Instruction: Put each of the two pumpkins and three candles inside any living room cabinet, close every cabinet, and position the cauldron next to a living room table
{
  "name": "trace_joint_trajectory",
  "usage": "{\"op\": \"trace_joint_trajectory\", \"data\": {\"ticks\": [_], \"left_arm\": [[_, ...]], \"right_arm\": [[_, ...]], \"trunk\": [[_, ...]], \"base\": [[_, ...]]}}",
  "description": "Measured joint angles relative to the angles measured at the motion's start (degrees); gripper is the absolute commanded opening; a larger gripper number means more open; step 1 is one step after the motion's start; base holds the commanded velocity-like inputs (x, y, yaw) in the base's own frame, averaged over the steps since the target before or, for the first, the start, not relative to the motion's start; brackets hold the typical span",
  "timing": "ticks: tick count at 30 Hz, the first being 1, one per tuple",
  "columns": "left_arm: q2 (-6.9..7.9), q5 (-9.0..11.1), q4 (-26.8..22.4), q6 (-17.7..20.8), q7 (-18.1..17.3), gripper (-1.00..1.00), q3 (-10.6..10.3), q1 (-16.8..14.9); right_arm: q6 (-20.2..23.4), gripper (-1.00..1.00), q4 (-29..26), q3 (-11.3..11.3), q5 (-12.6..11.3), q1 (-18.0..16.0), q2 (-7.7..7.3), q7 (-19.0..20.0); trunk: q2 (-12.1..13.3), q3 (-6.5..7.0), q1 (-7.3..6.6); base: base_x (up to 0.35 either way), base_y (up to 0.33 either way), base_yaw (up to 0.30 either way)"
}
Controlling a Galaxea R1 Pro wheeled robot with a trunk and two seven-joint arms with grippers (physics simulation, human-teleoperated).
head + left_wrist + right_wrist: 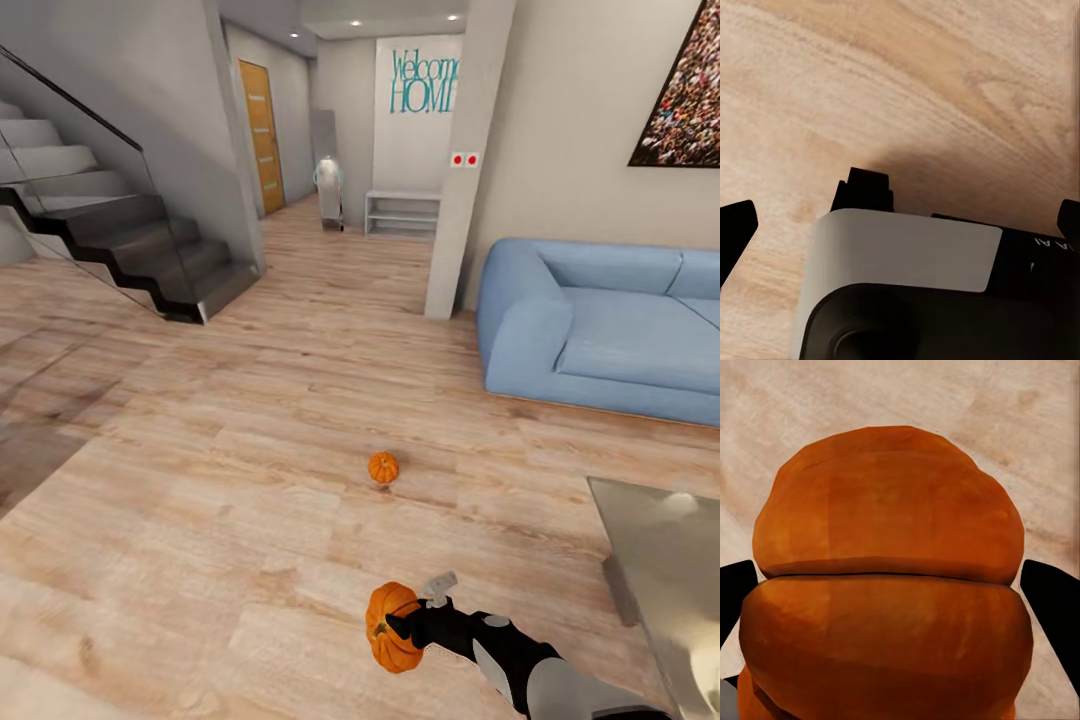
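We have the right gripper [400,628] clamped on one pumpkin [390,627], held above the wood floor [200,520]. The second pumpkin [383,467] sits on the floor straight ahead, well apart. Left gripper [900,225]: fingers spread, nothing between them.

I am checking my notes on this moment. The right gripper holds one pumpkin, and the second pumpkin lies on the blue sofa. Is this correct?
Not quite. The right gripper does hold one pumpkin, but the second pumpkin lies on the wooden floor, apart from the blue sofa. The head view shows it.
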Motion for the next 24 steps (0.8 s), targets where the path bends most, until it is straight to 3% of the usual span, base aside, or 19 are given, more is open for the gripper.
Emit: {"op": "trace_joint_trajectory", "data": {"ticks": [24], "left_arm": [[0.00, 0.00, 0.00, 0.00, 0.00, 1.00, 0.00, -0.01]], "right_arm": [[0.00, -1.00, 0.00, -0.07, -0.16, 0.02, -0.06, -0.03]], "trunk": [[0.00, 0.00, 0.00]], "base": [[0.291, 0.000, 0.000]]}}
